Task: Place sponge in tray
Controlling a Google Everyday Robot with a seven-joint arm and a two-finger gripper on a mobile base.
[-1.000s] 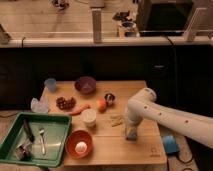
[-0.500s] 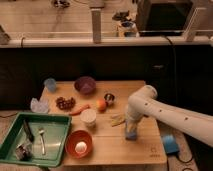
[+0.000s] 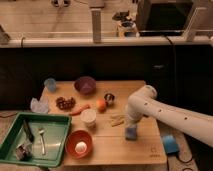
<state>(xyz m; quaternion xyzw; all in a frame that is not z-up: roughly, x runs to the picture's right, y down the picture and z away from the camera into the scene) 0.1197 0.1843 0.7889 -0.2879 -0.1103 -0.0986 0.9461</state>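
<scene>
Green plastic, near left: the tray [image 3: 57, 131], holding cutlery, lies at about nine o'clock from the sponge [image 3: 131, 133], well apart from it. An orange bowl [image 3: 79, 144] sits between them, just beside the tray's right rim. The blue sponge rests on the wooden table [image 3: 145, 150] directly under the gripper [image 3: 131, 123], which has narrowed its jaws over the last second; whether it has clamped the sponge I cannot tell. Judged so, grasping is in hand; lift and leftward carry remain. Farther off stands a purple bowl [image 3: 85, 85].
</scene>
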